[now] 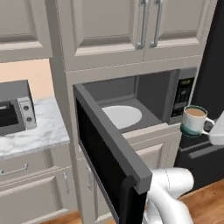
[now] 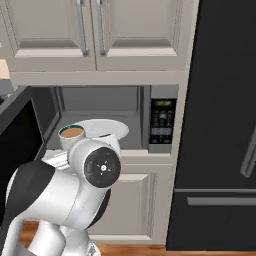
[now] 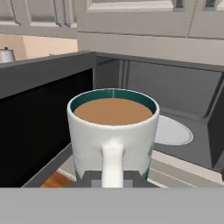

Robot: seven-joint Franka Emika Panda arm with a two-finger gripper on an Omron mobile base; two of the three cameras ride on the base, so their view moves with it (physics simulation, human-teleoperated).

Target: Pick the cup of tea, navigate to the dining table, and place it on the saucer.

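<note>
Tool gripping cup of tea handle, upright

Your cup of tea hangs in open air just outside the microwave mouth, clear of its front edge. The microwave door swings wide open to your left, a long dark slab blocking any sweep that way. Cabinet doors overhang above, so upward room is tight near the wall. The black fridge walls off your right. The microwave cavity holds a white turntable plate; space above it is free.
</note>
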